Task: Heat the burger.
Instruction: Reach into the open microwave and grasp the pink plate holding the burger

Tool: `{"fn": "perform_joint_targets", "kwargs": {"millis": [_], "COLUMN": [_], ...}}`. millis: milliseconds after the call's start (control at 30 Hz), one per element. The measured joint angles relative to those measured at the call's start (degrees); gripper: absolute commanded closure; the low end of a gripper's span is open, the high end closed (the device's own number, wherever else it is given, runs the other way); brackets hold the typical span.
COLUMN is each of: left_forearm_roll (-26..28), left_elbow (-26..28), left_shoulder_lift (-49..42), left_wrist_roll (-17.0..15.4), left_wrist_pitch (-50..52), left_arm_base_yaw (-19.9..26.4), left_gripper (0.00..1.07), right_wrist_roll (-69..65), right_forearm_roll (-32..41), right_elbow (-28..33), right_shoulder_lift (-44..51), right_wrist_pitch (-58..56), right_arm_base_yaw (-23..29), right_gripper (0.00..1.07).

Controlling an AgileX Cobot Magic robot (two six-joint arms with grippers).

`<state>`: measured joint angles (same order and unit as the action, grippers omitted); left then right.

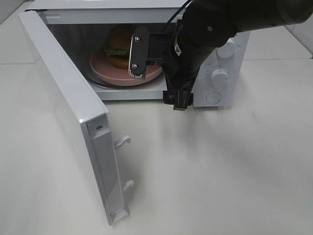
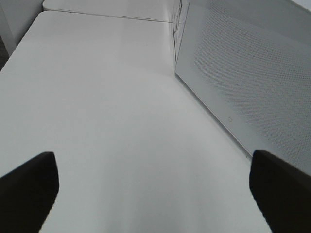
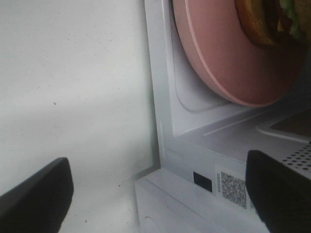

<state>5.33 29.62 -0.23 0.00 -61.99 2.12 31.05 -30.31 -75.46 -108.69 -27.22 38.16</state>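
Note:
The burger (image 1: 117,45), with a golden-brown bun and green lettuce, sits on a round pink plate (image 1: 104,68) inside the open white microwave (image 1: 219,93). My right gripper (image 1: 158,90) is open and empty just in front of the microwave's opening, at the plate's right side, touching nothing. The right wrist view shows the plate (image 3: 223,53) and part of the burger (image 3: 267,19) close ahead, with the open gripper (image 3: 158,194) over the cavity's front sill. My left gripper (image 2: 155,194) is open and empty above bare table. It is out of the exterior high view.
The microwave door (image 1: 63,98) stands swung out wide to the left, with two latch hooks on its edge. Its outer face (image 2: 243,73) shows beside my left gripper. Two control knobs (image 1: 220,77) are on the microwave's right panel. The white table (image 1: 220,171) lies in front.

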Motion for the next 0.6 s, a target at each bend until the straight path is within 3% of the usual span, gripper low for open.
{"fn": "perform_joint_targets", "kwargs": {"millis": [600], "left_forearm_roll": [0.0], "left_elbow": [0.0], "left_shoulder_lift": [0.0], "left_wrist_roll": [0.0], "left_wrist_pitch": [0.0], "left_arm_base_yaw": [0.0], "left_gripper": [0.06], "right_wrist_roll": [-0.1], "right_forearm_roll": [-0.3], "right_elbow": [-10.1], "right_shoulder_lift": [-11.0], "right_wrist_pitch": [5.7], "right_arm_base_yaw": [0.0], "right_gripper": [0.21]}}
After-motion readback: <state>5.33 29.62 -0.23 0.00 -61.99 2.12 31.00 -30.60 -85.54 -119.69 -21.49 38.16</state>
